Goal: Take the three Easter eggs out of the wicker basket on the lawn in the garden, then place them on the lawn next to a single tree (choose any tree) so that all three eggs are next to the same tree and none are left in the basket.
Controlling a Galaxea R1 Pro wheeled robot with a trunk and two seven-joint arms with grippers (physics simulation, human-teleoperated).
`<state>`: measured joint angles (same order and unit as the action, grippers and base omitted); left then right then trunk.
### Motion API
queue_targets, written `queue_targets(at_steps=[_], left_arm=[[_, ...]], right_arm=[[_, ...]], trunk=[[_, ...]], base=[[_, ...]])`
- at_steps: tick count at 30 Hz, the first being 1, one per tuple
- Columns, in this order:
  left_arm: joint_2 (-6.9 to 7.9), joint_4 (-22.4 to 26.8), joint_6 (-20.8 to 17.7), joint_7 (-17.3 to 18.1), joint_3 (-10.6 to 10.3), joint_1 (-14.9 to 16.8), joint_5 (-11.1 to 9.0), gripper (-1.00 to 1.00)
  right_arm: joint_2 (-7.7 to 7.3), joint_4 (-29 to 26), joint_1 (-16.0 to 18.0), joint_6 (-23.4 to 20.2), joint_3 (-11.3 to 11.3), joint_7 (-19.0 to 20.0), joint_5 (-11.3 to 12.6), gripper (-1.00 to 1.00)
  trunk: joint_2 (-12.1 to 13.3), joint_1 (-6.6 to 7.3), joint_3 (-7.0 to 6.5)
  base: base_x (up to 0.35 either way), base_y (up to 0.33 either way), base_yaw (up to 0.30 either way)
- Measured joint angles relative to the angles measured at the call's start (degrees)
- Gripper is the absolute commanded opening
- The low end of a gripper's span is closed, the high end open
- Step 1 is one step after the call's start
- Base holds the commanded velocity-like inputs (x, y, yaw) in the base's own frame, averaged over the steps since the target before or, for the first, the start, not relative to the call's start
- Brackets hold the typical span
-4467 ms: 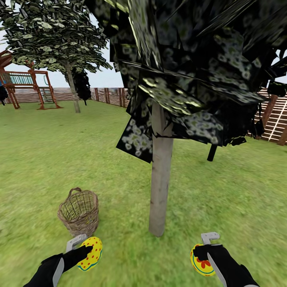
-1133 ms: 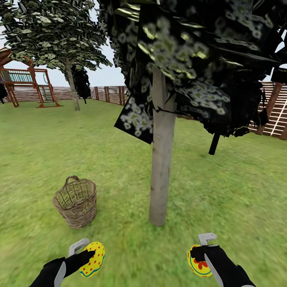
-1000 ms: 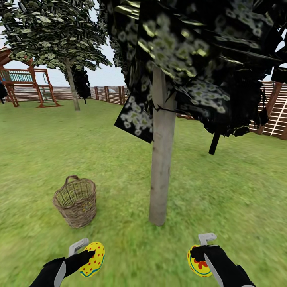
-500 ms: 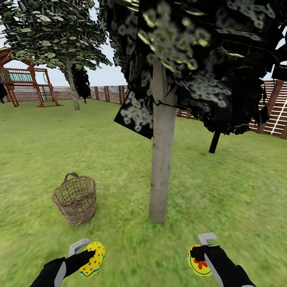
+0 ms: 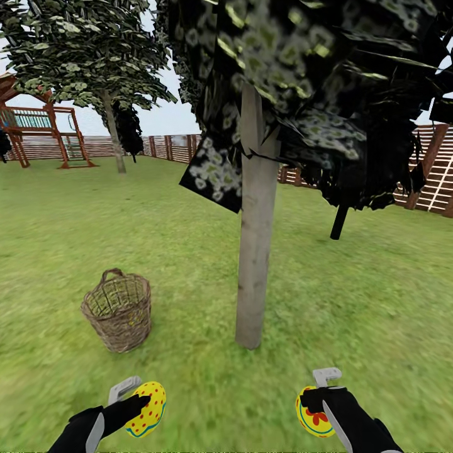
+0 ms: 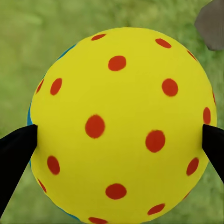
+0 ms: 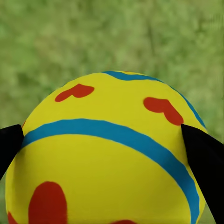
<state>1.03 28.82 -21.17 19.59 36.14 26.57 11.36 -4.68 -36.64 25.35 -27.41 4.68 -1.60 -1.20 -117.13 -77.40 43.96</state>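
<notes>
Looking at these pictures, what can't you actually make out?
- Third egg: the head view shows a yellowish speck through the wicker basket weave, too small to tell.
- Tree top: its canopy is cut off by the head view's upper edge.
- Lawn under each held egg: blurred in both wrist views, and the eggs cover most of it.

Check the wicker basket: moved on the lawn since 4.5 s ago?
No. The wicker basket keeps its place left of the tree trunk; both shift together, so the camera moved.
</notes>
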Motion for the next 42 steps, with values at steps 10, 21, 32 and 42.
queue_targets(at_steps=[10, 21, 32, 42], left_arm=[[-0.14, 0.0, 0.0, 0.0, 0.0, 0.0, 0.0, -1.0], [-0.18, 0.0, 0.0, 0.0, 0.0, 0.0, 0.0, -1.0], [-0.18, 0.0, 0.0, 0.0, 0.0, 0.0, 0.0, -1.0], [-0.18, 0.0, 0.0, 0.0, 0.0, 0.0, 0.0, -1.0]], right_arm=[[0.03, 0.0, 0.0, -0.1, 0.0, 0.0, 0.0, -1.0], [0.18, 0.4, 0.0, 0.0, 0.0, 0.0, -0.1, -1.0], [0.18, 0.4, 0.0, 0.0, 0.0, 0.0, -0.1, -1.0], [0.23, 0.4, 0.0, 0.0, 0.0, 0.0, -0.1, -1.0]], trunk=[[-4.0, -2.2, 1.8], [-8.4, -4.61, 3.77], [-12.8, -7.03, 5.75], [-16.8, -9.23, 7.54]], base=[[0.0, 0.0, 0.0], [0.0, 0.0, 0.0], [0.0, 0.0, 0.0], [0.0, 0.0, 0.0]])
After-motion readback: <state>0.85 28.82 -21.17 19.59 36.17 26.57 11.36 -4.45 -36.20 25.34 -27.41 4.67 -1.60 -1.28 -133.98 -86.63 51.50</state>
